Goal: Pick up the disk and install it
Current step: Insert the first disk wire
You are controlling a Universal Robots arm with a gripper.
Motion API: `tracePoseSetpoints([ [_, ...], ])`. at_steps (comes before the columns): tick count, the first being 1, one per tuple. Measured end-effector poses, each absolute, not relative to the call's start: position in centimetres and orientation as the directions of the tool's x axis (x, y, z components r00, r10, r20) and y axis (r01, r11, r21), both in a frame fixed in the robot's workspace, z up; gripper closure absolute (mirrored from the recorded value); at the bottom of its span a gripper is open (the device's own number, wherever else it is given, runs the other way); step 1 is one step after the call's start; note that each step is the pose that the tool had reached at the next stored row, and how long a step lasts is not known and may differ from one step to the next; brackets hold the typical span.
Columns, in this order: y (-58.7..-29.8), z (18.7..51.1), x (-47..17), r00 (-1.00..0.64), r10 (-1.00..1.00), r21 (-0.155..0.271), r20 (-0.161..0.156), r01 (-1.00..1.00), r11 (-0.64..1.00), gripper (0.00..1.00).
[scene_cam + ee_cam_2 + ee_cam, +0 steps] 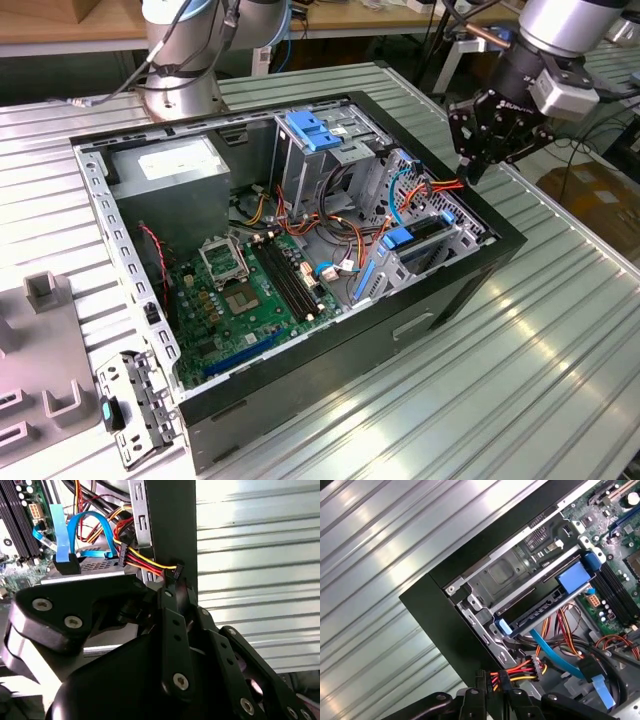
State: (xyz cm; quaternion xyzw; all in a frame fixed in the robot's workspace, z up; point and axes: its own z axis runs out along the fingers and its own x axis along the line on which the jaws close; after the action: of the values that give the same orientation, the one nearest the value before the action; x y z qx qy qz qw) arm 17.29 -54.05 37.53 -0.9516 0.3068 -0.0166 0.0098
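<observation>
Tool (478,160) hangs over the computer case's (300,420) wall on the exterior view's right, just above the rim. In both wrist views its black fingers (175,625) sit close together, tips almost meeting, with a small black plug on a red/yellow/black power cable (520,672) right at the tips. Nearly closed, then; whether it actually pinches that plug cannot be told. It does not have the disk.

Disk (545,607) lies inside the case, slotted in the metal drive cage (500,575) by that same wall: dark slab edge-on, blue rail along it, blue end tab toward the motherboard (240,290). In the exterior view the blue tab (400,238) shows in the cage, below and inward of the tool. A flat blue data cable (62,530) loops just beside it. Looks seated already or close to it, judging by how it lines up with the cage.

The work in hand seems to be at the cable end beside the disk. To do it well:
- keep the fingers square to the plug, not the wires
- stay clear of the case rim, it is right against the tool's path
- don't drag the blue cable, it crosses the same pocket
- move slowly along the cage, no sideways load on the rails

Case sits on the ribbed metal desk (560,330).
</observation>
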Motion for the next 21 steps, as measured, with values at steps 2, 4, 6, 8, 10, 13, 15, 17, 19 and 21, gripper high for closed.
tracePoseSetpoints([
  [2, -54.05, 37.45, 17.3, 0.824, -0.566, -0.03, 0.027, -0.565, -0.825, 0.76],
  [4, -54.05, 37.34, 17.3, 0.847, -0.531, -0.032, 0.03, -0.531, -0.847, 0.76],
  [6, -54.05, 37.24, 17.31, 0.858, -0.512, -0.033, 0.033, -0.511, -0.859, 0.76],
  [8, -54.05, 37.17, 17.31, 0.864, -0.503, -0.034, 0.035, -0.502, -0.864, 0.76],
  [10, -54.05, 37.1, 17.31, 0.866, -0.498, -0.034, 0.035, -0.497, -0.867, 0.76],
  [13, -54.05, 36.93, 17.31, 0.87, -0.491, -0.034, 0.036, -0.49, -0.871, 0.76],
  [15, -54.05, 36.8, 17.31, 0.873, -0.486, -0.034, 0.037, -0.485, -0.874, 0.76],
  [17, -54.05, 36.67, 17.31, 0.875, -0.482, -0.033, 0.037, -0.481, -0.876, 0.76],
  [19, -54.06, 36.67, 17.31, 0.876, -0.482, -0.033, 0.037, -0.481, -0.876, 0.77],
  [21, -54.05, 36.67, 17.31, 0.876, -0.481, -0.033, 0.037, -0.48, -0.876, 0.84],
])
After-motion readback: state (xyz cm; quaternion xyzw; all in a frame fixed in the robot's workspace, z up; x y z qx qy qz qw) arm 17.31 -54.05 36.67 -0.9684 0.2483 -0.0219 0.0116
